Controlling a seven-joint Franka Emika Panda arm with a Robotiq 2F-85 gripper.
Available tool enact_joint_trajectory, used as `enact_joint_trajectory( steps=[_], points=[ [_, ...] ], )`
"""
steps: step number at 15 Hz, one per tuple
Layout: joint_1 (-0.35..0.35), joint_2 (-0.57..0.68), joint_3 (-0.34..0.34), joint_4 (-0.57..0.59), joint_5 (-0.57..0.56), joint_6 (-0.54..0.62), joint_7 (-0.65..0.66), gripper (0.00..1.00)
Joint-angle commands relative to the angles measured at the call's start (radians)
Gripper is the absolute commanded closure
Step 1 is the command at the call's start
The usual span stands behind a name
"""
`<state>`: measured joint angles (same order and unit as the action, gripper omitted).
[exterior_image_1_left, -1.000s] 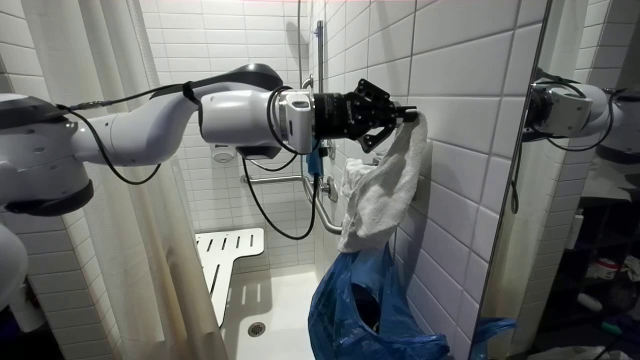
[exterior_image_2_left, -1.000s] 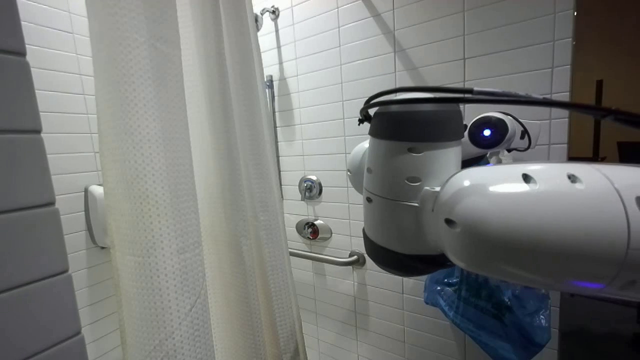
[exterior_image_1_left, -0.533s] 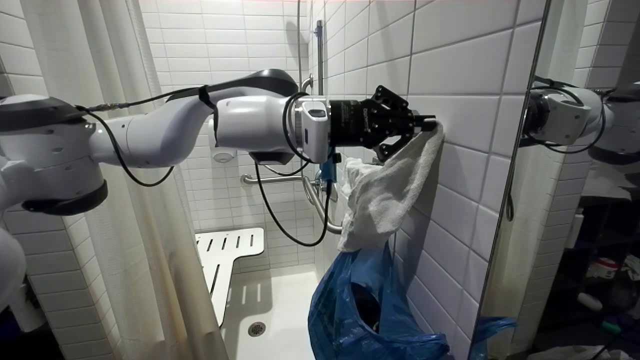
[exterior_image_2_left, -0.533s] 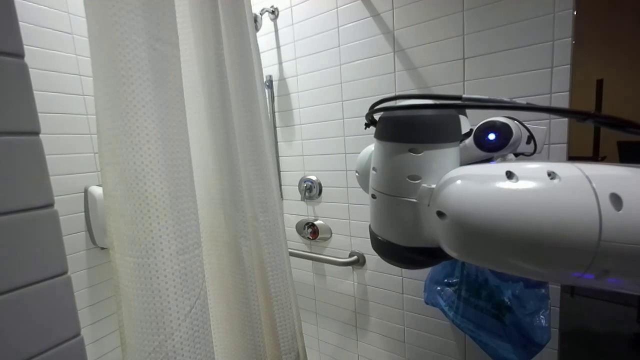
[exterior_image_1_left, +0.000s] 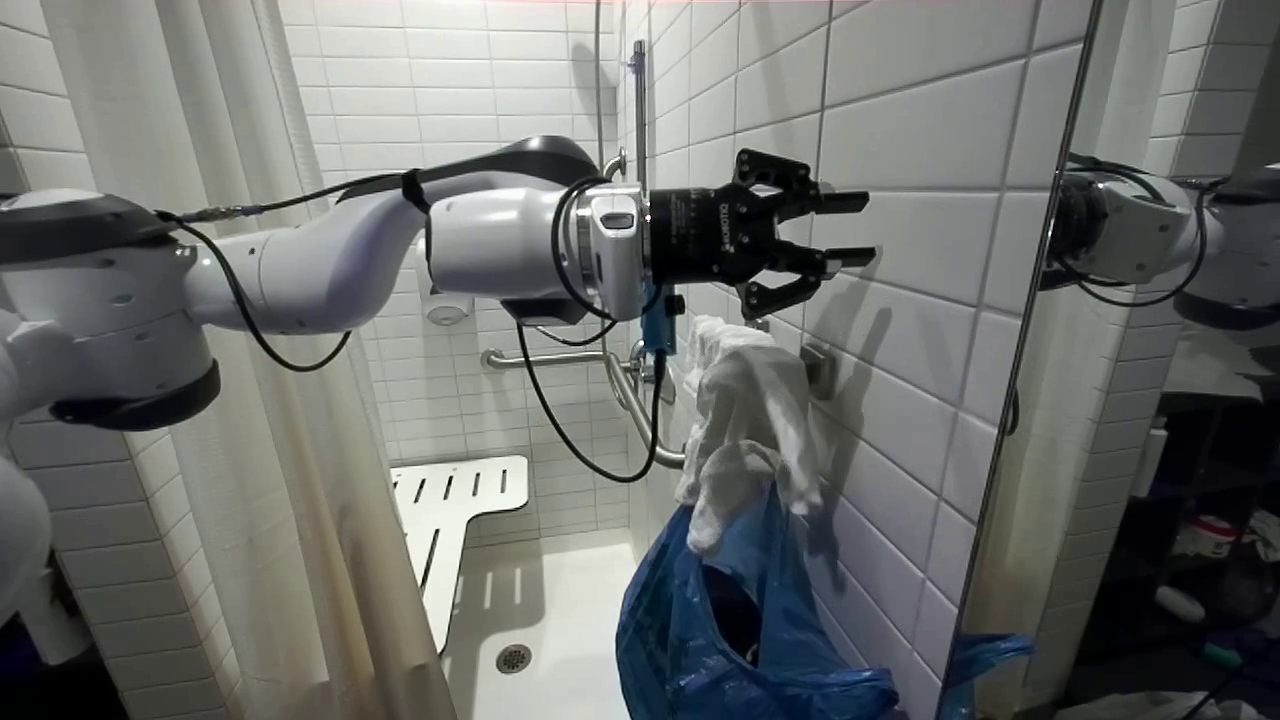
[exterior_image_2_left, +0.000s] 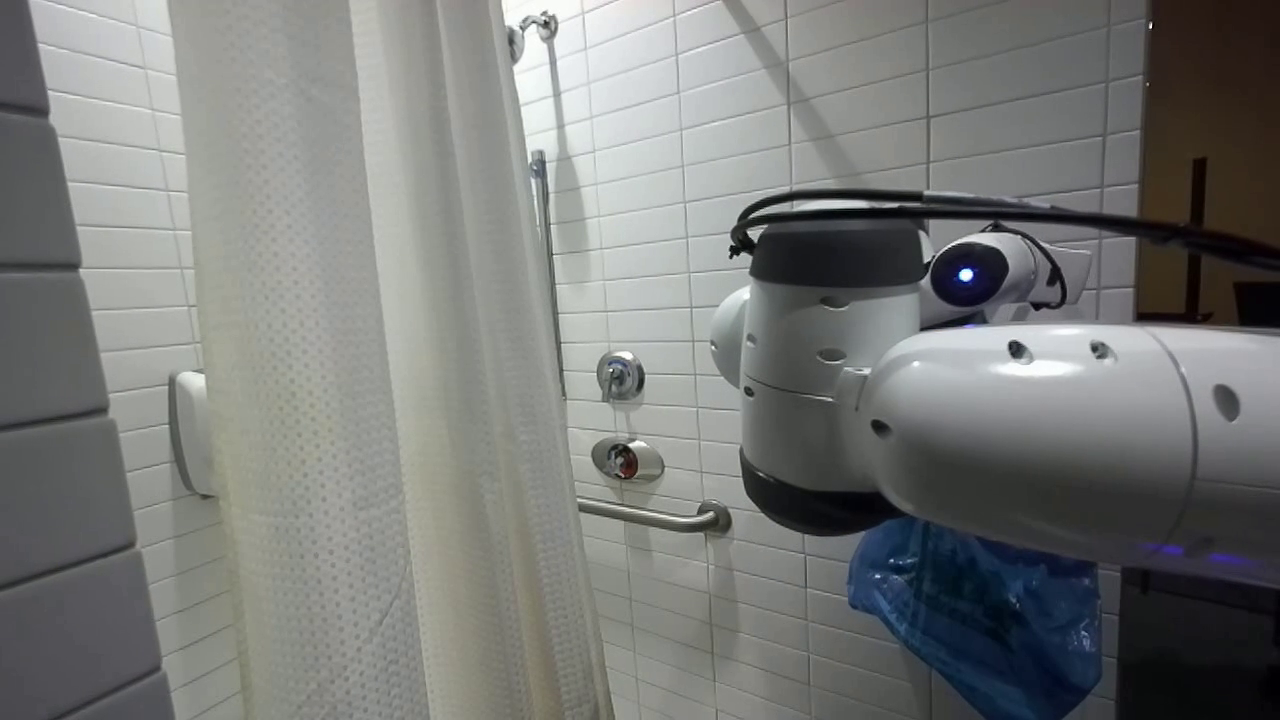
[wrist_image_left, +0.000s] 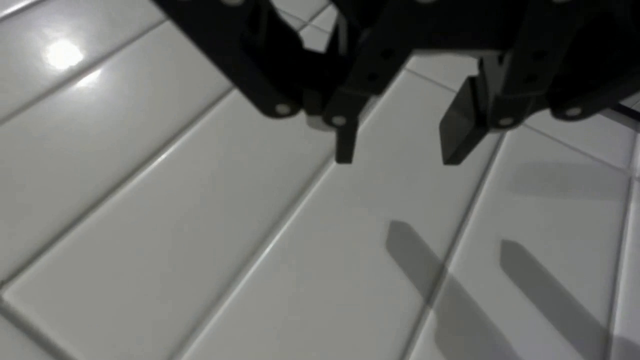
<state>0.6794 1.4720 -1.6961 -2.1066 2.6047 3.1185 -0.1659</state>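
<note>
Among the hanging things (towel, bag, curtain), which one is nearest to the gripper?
The white towel: it hangs just below the open gripper, while the blue bag hangs lower and the curtain is much farther away.

In an exterior view, I have my gripper (exterior_image_1_left: 870, 229) right of upper centre, above a towel (exterior_image_1_left: 750, 395) beside the wall (exterior_image_1_left: 920, 370). The towel overlaps the top of a bag (exterior_image_1_left: 680, 610), lower centre-right. Behind my arm (exterior_image_1_left: 305, 270), left: a shower curtain (exterior_image_1_left: 275, 490); far right: a mirror (exterior_image_1_left: 1075, 500).
</note>
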Motion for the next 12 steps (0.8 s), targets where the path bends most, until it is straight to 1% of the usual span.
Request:
enact_joint_trajectory(
  steps=[1,2,4,7,12],
  points=[
    [0.007,0.000,-0.021,0.016,0.000,0.038,0.014,0.22],
    [0.009,0.000,-0.025,0.020,0.000,0.047,0.017,0.13],
    [0.018,0.000,-0.039,0.021,0.000,0.063,0.021,0.01],
    [0.041,0.000,-0.068,0.024,0.000,0.086,0.021,0.00],
    [0.113,0.000,-0.122,0.025,-0.002,0.122,0.011,0.00]
  ],
)
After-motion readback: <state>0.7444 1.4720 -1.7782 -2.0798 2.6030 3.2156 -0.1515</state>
